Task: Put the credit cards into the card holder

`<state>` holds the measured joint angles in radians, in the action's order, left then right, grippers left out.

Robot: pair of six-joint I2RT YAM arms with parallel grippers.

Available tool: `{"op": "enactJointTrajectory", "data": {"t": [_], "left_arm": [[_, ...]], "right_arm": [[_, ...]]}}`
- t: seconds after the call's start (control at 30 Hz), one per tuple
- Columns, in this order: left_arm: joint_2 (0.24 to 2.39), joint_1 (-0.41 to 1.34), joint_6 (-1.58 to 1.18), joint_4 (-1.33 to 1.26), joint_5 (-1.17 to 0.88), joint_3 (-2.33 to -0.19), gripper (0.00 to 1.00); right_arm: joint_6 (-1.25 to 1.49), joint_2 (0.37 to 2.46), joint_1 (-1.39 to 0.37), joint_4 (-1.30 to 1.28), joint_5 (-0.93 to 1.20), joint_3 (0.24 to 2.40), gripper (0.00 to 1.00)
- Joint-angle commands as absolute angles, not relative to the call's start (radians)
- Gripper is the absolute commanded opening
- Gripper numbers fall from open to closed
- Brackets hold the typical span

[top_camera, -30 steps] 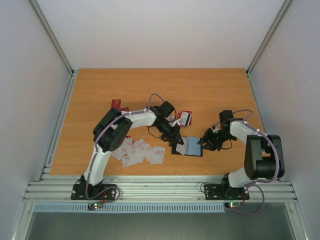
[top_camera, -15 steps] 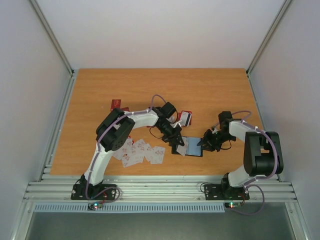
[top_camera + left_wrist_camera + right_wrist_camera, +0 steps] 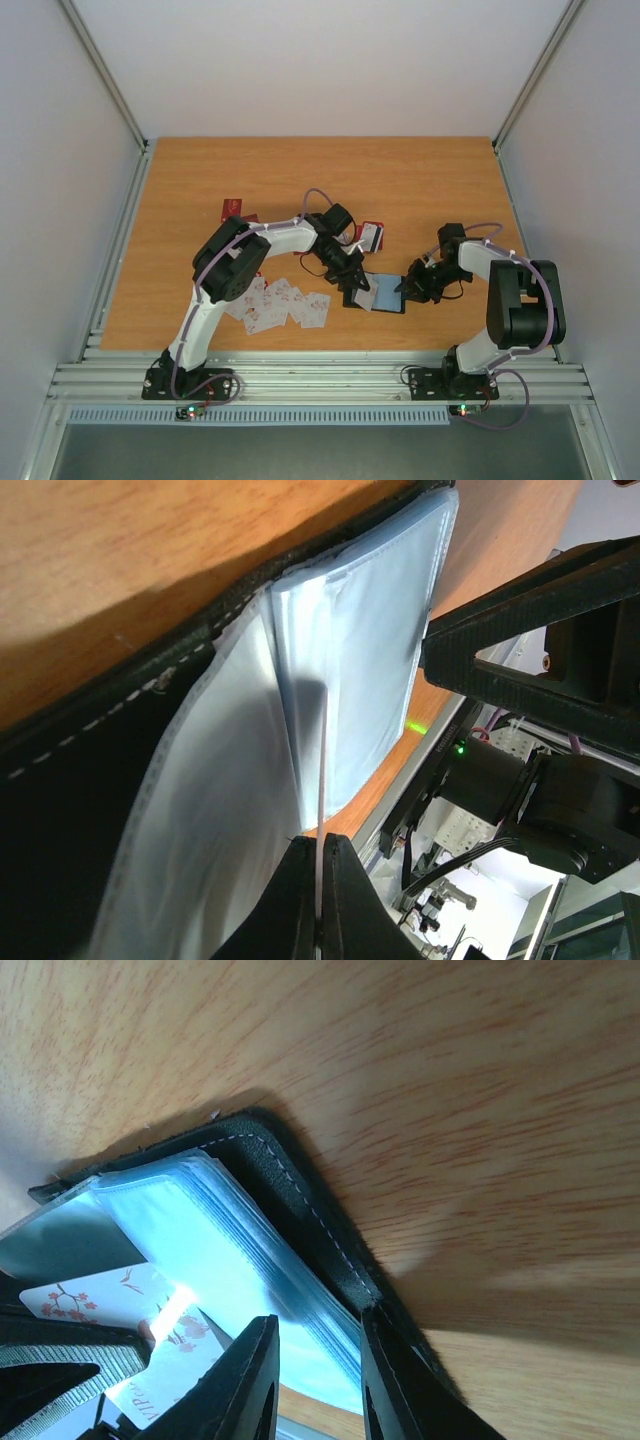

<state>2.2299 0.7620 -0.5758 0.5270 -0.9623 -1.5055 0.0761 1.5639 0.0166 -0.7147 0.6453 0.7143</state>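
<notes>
— Two hands at one wallet. What has the left hand got?
— It is clamped tight on a single card, seen edge-on, its far edge in among the clear sleeves of the card holder.
— And the right hand?
— Its fingers straddle the holder's right edge, with the black cover and sleeve stack between them and the jaws part-way apart. Whether they actually squeeze it, I cannot tell.
— How does the holder look?
— It lies open on the counter between both hands. The stitched black cover is underneath and the pale bluish sleeves are fanned upward.
— Other cards?
— Far left, white cards with red marks lie clustered near the left arm. There are red cards further back.
— The surroundings?
— Orange wood-grain top, pale walls, and aluminium rails along the near edge.
</notes>
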Motion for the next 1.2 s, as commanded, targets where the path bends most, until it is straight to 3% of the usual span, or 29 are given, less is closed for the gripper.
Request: {"op": "enactJointTrajectory", "data": {"t": [0.0, 1.17], "left_arm": [[2.264, 0.77, -0.583, 0.484, -0.975, -1.535, 0.0], [2.278, 0.77, -0.614, 0.322, -0.943, -1.513, 0.0]], "right_arm": [[0.058, 1.598, 0.017, -0.69, 0.646, 0.7, 0.24], [0.033, 1.639, 0.016, -0.696, 0.656, 0.703, 0.2]]}}
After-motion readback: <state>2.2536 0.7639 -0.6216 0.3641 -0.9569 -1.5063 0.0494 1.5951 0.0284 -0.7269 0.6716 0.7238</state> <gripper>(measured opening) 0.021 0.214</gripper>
